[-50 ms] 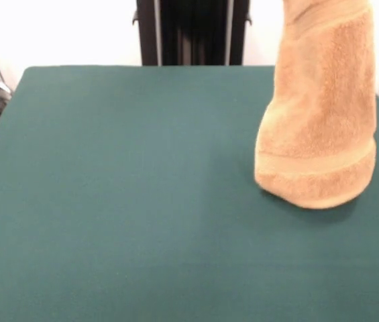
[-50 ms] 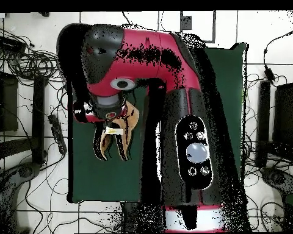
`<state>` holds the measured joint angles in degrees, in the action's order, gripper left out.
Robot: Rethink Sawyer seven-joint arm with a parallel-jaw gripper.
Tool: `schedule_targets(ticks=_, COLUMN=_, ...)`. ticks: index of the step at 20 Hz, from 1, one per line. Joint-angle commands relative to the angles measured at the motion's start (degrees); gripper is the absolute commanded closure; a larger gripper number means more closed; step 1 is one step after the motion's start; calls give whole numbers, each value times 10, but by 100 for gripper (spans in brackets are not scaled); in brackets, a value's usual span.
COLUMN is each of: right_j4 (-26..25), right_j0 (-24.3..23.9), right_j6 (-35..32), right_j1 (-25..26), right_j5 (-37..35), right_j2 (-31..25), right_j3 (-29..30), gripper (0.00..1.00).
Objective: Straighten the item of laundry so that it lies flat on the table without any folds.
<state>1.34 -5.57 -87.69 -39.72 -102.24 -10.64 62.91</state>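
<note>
towel — hangs bunched from above, lower hem brushing the table near one side edge | gripper — under the arm's head, cannot tell its state (towel dangles below it) | judgement: lifted so weight unfolds it; flattening not done

towel: hanging upright from above, right side | lower end touching table
</note>
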Motion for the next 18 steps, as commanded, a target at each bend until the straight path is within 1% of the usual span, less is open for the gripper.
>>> schedule_targets(ticks=1, right_j4=26, right_j0=-12, right_j6=80, right_j1=-63, right_j5=62, right_j2=-34, right_j3=144, gripper=100)
schedule_targets(ticks=9, right_j4=28, right_j0=-36, right_j6=75, right_j1=-105, right_j5=84, right_j2=-40, right_j3=203, gripper=100)
schedule_targets(ticks=14, right_j4=25, right_j0=-46, right_j6=82, right_j1=-106, right_j5=100, right_j2=-56, right_j3=208, gripper=100)
schedule_targets(ticks=18, right_j4=14, right_j0=-46, right_j6=76, right_j1=-87, right_j5=80, right_j2=-70, right_j3=182, gripper=100)
